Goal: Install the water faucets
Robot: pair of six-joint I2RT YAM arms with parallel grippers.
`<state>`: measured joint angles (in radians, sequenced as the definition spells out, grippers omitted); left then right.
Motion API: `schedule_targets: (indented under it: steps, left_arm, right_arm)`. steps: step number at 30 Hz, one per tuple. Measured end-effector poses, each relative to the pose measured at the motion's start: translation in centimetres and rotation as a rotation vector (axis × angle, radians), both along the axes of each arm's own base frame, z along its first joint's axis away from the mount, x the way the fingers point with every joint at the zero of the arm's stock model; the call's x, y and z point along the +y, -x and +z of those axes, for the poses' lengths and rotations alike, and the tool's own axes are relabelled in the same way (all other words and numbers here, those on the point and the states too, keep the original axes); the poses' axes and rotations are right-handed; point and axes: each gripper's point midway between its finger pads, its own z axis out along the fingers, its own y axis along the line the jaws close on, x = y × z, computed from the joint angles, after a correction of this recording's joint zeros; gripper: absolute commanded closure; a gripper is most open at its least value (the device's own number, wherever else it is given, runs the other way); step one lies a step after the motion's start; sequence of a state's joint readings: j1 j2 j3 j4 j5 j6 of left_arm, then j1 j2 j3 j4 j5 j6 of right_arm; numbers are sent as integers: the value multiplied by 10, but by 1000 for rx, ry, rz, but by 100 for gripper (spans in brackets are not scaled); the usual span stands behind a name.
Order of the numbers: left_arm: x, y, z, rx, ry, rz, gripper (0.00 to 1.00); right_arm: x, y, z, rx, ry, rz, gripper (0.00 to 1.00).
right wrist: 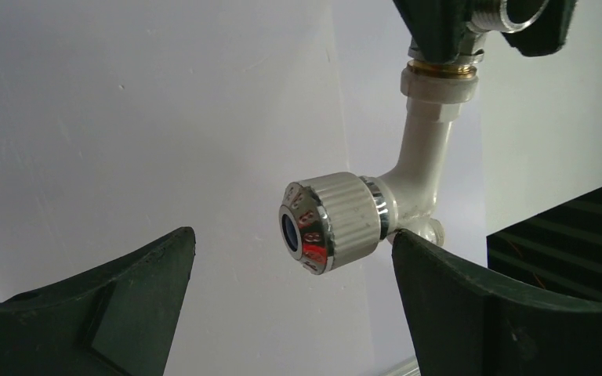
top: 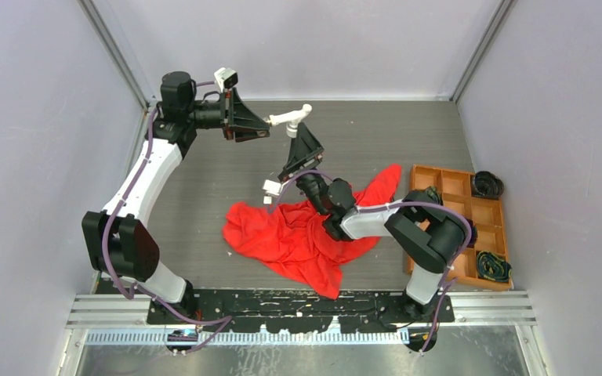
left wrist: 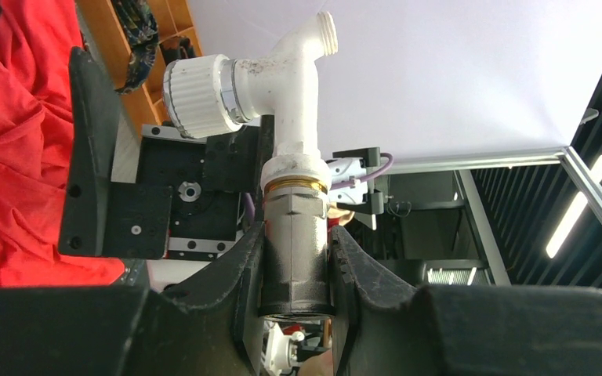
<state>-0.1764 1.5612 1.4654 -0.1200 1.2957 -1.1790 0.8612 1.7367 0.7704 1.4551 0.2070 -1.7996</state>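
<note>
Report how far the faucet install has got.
Done: the small white plastic tap sits with its brassy end in the grey metal fitting. In hand: the left pincer grips that fitting; the open right pincer flanks the ribbed knob. Left: any tightening; I can't judge thread depth.

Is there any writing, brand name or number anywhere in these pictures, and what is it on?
Chrome rim of the faucet knob: small raised characters, too blurred to read.
Orange tray and red cloth: no writing visible.
Nothing else shows readable text.
</note>
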Motion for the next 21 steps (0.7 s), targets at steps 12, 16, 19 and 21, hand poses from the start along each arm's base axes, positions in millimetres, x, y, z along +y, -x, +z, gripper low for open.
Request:
schedule_targets:
  steps: [12, 16, 19, 21]
  left_arm:
    - [0, 2, -3, 20, 0, -1, 100]
    - [0, 3, -5, 26, 1, -7, 100]
    - [0, 3, -5, 26, 1, -7, 100]
    - [0, 3, -5, 26, 1, -7, 100]
  right_arm:
    - [9, -8, 20, -69, -58, 36, 0]
    - [13, -5, 21, -78, -52, 59, 0]
    - [15, -2, 18, -75, -43, 72, 9]
    - [15, 3, 15, -69, -39, 81, 22]
